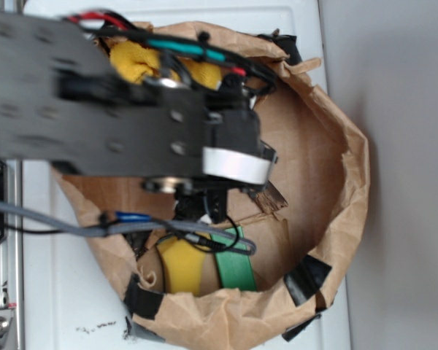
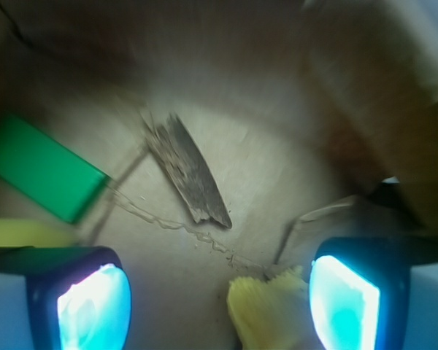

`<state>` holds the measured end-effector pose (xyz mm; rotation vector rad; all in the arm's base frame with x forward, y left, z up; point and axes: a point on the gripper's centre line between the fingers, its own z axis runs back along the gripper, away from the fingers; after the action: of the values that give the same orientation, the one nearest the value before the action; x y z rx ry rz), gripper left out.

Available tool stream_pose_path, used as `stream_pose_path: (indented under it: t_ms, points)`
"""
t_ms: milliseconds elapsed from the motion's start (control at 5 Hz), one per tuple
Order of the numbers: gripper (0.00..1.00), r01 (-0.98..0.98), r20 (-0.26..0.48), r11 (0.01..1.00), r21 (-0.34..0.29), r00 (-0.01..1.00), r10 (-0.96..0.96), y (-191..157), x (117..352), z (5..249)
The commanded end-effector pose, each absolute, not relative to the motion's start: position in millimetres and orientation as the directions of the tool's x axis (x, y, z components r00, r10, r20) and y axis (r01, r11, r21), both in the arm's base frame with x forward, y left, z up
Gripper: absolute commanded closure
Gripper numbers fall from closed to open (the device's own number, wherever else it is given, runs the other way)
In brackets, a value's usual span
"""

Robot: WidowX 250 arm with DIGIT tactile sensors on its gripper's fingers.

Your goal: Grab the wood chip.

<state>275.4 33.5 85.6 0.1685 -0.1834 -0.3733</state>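
Wood chip [image 2: 188, 173] lies flat on the cardboard floor [image 2: 277, 182] of the paper-walled bin [image 1: 350, 189], untouched — we see it ahead of our gripper [image 2: 219, 292], whose jaws stand wide apart and empty. A green block [image 2: 40, 168] sits near its left, and a yellow cloth [image 2: 266, 313] lies between the jaws.
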Motion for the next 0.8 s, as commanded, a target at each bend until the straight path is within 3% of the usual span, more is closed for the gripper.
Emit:
stream_pose_path:
  t_ms: [0,200,400,600]
  points:
    - [0.00,0.393,0.100,0.885,0.249,0.899,-0.427,50.4,301.1,78.6]
    - [0.00,0.409,0.116,0.868,0.283,0.884,-0.454,49.0,297.8,69.1]
    - [0.00,0.435,0.150,0.857,0.275,0.861,-0.485,45.6,294.5,59.4]
    - [0.00,0.544,0.193,0.810,0.218,0.790,-0.582,34.9,276.5,53.2]
